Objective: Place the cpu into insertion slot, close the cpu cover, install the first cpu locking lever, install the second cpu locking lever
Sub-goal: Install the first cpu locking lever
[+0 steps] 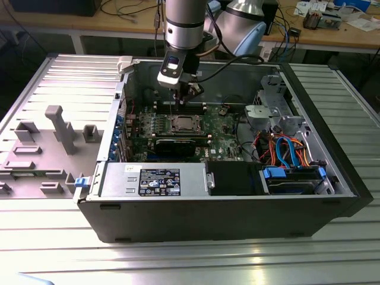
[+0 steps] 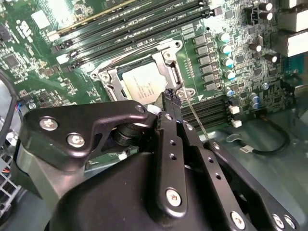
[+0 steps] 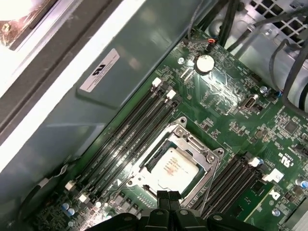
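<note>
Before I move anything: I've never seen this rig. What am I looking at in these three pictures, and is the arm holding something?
The exterior view looks from outside at a robot arm reaching down into an open computer case that lies on a ribbed metal table. The two wrist views come from cameras riding on the arm. They look past its black end effector at the green motherboard. There the cpu sits in its slot, with the cover lying flat around it. The end effector hovers at the slot's edge, beside a thin wire lever. It isn't holding anything.
</note>
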You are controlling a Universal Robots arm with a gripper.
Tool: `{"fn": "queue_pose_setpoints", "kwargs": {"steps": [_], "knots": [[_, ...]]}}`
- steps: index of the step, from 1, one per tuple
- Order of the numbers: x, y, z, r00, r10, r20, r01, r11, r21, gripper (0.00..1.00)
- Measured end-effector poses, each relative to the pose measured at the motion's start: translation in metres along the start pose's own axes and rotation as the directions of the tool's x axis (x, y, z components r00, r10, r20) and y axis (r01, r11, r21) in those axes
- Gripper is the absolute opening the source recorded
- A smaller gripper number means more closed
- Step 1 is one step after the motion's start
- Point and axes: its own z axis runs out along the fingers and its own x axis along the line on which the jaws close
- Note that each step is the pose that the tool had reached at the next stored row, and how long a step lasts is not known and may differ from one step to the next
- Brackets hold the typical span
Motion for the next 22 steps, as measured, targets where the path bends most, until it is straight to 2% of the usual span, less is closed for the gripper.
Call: {"fn": "queue_pose_setpoints", "kwargs": {"steps": [3, 6, 8, 10, 11, 13, 15, 18, 21, 22], "knots": [[0.0, -0.0001, -0.0002, 0.9972, -0.075, 0.0003, 0.075, 0.9972, 0.001, 0.11], [0.0, -0.0001, -0.0002, 0.9939, -0.111, 0.0009, 0.111, 0.9939, 0.0008, 0.11], [0.0001, -0.0002, -0.0002, 0.9928, -0.119, 0.005, 0.119, 0.9928, -0.0029, 0.11], [0.0004, -0.0004, 0.0, 0.9913, -0.131, 0.012, 0.131, 0.9914, -0.0091, 0.11], [0.0004, -0.0004, 0.0, 0.9896, -0.143, 0.0123, 0.143, 0.9896, -0.0091, 0.11], [0.0004, -0.0005, 0.0001, 0.9852, -0.171, 0.0124, 0.171, 0.9852, -0.0089, 0.11], [0.0004, -0.0005, 0.0002, 0.976, -0.217, 0.0125, 0.217, 0.976, -0.0085, 0.11], [0.0004, -0.0004, 0.0004, 0.9659, -0.258, 0.0148, 0.259, 0.9659, -0.0102, 0.11], [0.001, -0.0012, 0.0003, 0.9604, -0.278, 0.0156, 0.278, 0.9604, -0.0105, 0.11], [0.0024, -0.0029, 0.0003, 0.9595, -0.281, 0.0153, 0.281, 0.9595, -0.0107, 0.11]]}}
